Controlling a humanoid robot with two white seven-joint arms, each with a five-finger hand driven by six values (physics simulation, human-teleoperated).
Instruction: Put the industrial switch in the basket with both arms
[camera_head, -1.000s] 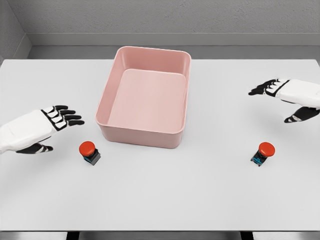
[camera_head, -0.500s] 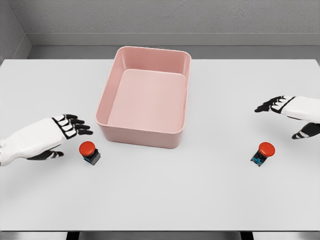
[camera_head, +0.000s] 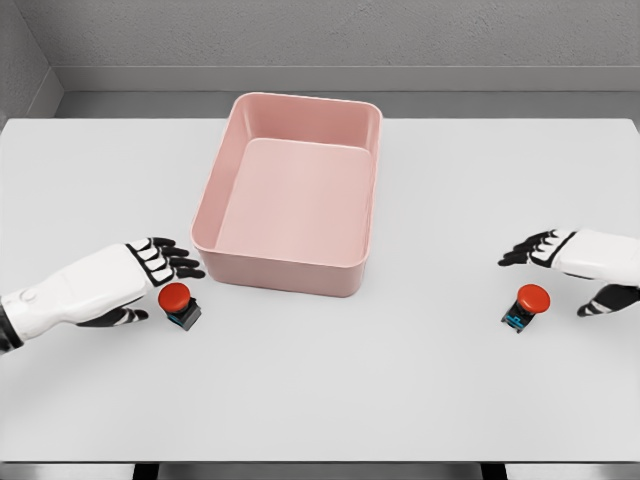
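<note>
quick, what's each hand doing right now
left hand: open, holding nothing, beside the left switch
right hand: open, holding nothing, beside the right switch

Left arm (camera_head: 40, 305) cut off at pic's left edge past the wrist; right arm (camera_head: 610, 255) cut off at right edge, only wrist + hand showing. Right hand (camera_head: 570, 268): palm side hidden. Left hand (camera_head: 135, 280): underside not visible. Left switch (camera_head: 178, 304) and right switch (camera_head: 525, 307): bodies under the red caps too small to make out, just dark w/ bits of blue; any labels unreadable. Basket (camera_head: 275, 268): near inner wall hidden behind its own rim. Table (camera_head: 320, 400): front legs barely show at bottom edge, cropped.
</note>
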